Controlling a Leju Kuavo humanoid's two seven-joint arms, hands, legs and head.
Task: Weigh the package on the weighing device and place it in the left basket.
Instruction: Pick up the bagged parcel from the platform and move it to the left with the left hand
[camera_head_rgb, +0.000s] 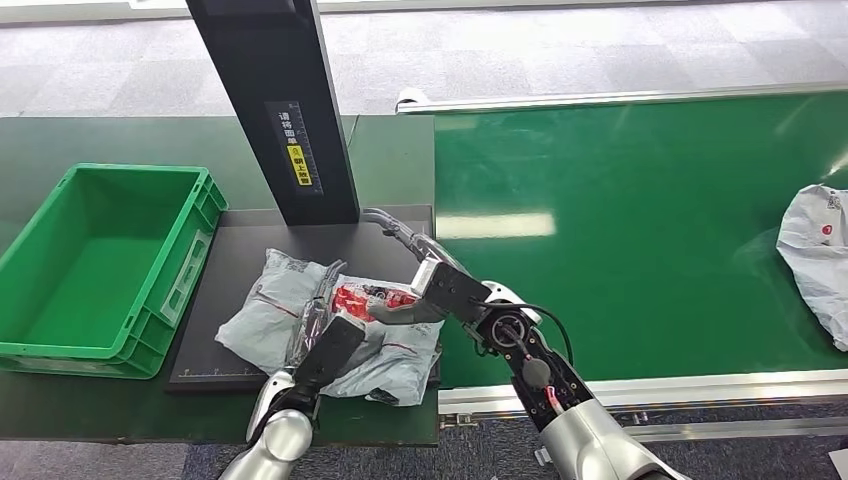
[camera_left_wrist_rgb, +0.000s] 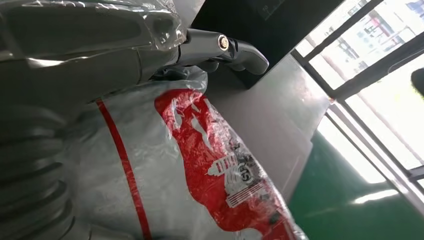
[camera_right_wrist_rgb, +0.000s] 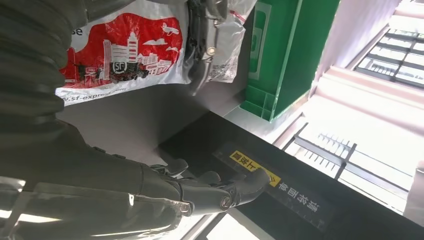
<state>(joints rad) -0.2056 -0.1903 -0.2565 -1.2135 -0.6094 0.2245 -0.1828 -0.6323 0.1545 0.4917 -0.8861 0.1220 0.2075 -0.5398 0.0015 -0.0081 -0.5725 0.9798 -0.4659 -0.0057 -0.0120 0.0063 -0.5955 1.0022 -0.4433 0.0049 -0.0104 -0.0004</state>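
Note:
A grey package (camera_head_rgb: 268, 305) with a red print lies crumpled on the black weighing platform (camera_head_rgb: 245, 250). My left hand (camera_head_rgb: 322, 345) reaches in from the front and lies on the package's middle, its fingers and thumb spread open. The left wrist view shows the thumb (camera_left_wrist_rgb: 225, 47) stretched past the edge of the package (camera_left_wrist_rgb: 200, 165). My right hand (camera_head_rgb: 440, 285) sits at the package's right end, fingers spread toward the black column and holding nothing. In the right wrist view those fingers (camera_right_wrist_rgb: 220, 192) hang free above the platform (camera_right_wrist_rgb: 150, 115), with the package (camera_right_wrist_rgb: 125, 45) behind.
The green basket (camera_head_rgb: 190, 265) stands left of the platform, also seen as a basket (camera_right_wrist_rgb: 280, 50) beyond the package. A black column (camera_head_rgb: 280, 100) rises at the platform's back. A green conveyor belt (camera_head_rgb: 640, 230) runs to the right, carrying another grey package (camera_head_rgb: 815, 250).

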